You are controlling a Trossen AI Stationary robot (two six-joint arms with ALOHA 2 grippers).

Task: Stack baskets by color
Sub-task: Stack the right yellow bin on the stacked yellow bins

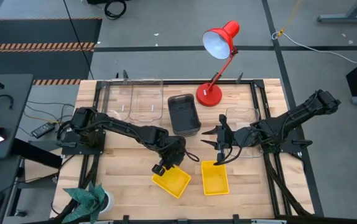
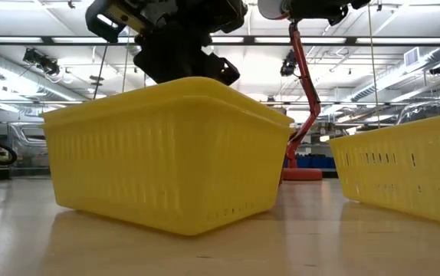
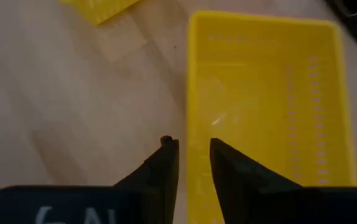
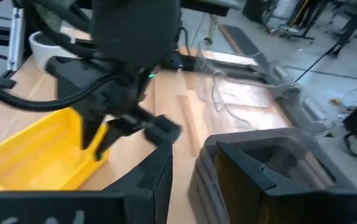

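Two yellow baskets rest flat on the wooden table near its front edge: one point(image 1: 173, 182) on the left, turned at an angle, and one point(image 1: 214, 178) on the right. My left gripper point(image 3: 192, 143) is open and points steeply down over the left basket point(image 3: 272, 106). One finger stands outside and one inside the basket's wall point(image 3: 191, 93). My right gripper point(image 1: 211, 140) hovers open above the table with nothing between its fingers, between the right yellow basket and the dark grey basket point(image 1: 183, 114).
Clear baskets stand at the back left point(image 1: 146, 99) and under the right arm point(image 1: 244, 119). A red desk lamp point(image 1: 219, 50) stands at the back, its base right of the grey basket. A green plant in a pot point(image 1: 88, 199) sits at the front left corner.
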